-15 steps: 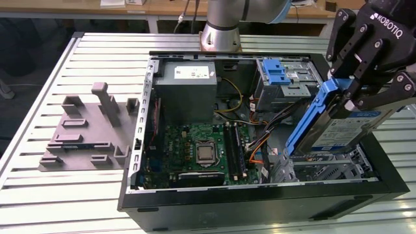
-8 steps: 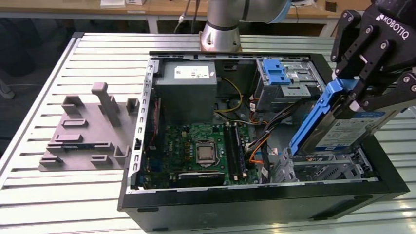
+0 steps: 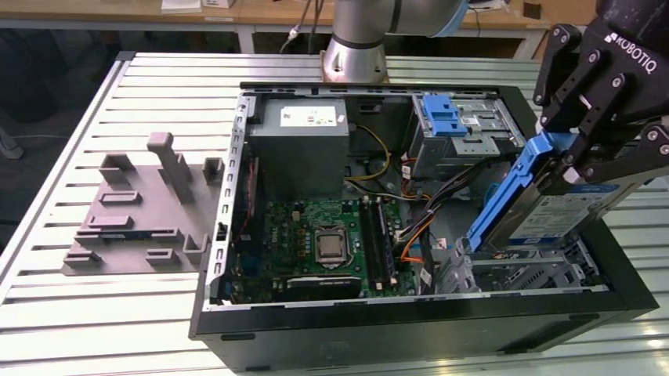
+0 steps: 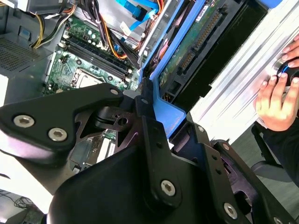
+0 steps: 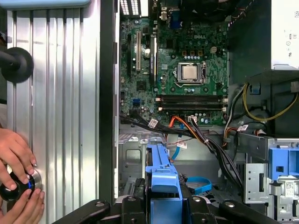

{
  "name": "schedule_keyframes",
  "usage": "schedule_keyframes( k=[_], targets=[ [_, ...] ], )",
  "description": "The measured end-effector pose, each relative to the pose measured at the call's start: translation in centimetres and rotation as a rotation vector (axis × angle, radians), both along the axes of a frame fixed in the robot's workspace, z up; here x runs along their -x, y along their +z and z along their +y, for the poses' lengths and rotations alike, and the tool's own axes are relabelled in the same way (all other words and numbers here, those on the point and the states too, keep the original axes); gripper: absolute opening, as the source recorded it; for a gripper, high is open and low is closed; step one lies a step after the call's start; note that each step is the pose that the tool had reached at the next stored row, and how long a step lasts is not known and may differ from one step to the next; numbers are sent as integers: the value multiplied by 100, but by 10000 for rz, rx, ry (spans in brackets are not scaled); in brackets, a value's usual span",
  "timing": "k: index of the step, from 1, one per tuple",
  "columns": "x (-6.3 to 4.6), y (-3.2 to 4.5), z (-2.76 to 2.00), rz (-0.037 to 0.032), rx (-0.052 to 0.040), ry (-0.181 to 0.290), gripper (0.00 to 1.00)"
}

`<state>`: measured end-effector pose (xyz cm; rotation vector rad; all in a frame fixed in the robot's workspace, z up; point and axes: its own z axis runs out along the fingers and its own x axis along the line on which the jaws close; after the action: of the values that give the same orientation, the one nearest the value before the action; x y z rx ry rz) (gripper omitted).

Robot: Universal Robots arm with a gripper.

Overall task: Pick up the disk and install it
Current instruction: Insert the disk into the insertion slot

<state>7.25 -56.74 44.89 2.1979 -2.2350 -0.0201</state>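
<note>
In the exterior view, the disk point(image 3: 549, 215), a silver-grey drive with a white-and-blue label and blue rails, hangs steeply tilted. Its lower end dips toward the metal drive bay point(image 3: 522, 270) at the near corner of the open computer case point(image 3: 418, 321), on the exterior view's right. My black gripper point(image 3: 573, 160) is shut on its upper end. In the second wrist view the disk point(image 4: 187, 51) shows its green circuit board, and the gripper point(image 4: 145, 112) clamps the blue rail. The first wrist view has the blue carrier of the disk point(image 5: 163, 175) in the gripper point(image 5: 163, 207), above the bay.
Inside the case lie a green motherboard point(image 3: 324, 243), a grey power-supply box point(image 3: 298, 149), a blue-latched drive cage point(image 3: 460, 125) and loose cables point(image 3: 418, 235). A grey fixture plate point(image 3: 136, 211) sits on the slatted table at the exterior view's left. A person's hands point(image 5: 16, 182) hold a black knob beside the case.
</note>
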Motion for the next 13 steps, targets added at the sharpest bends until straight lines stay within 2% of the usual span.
schedule_keyframes(
  k=[1, 2, 13],
  targets=[
    [-3, -6, 1, 0, 1, 0, 36],
    [-7, -49, 2, -1, 0, 0, 36],
    [-7, -127, 2, -4, -2, 0, 36]
  ],
)
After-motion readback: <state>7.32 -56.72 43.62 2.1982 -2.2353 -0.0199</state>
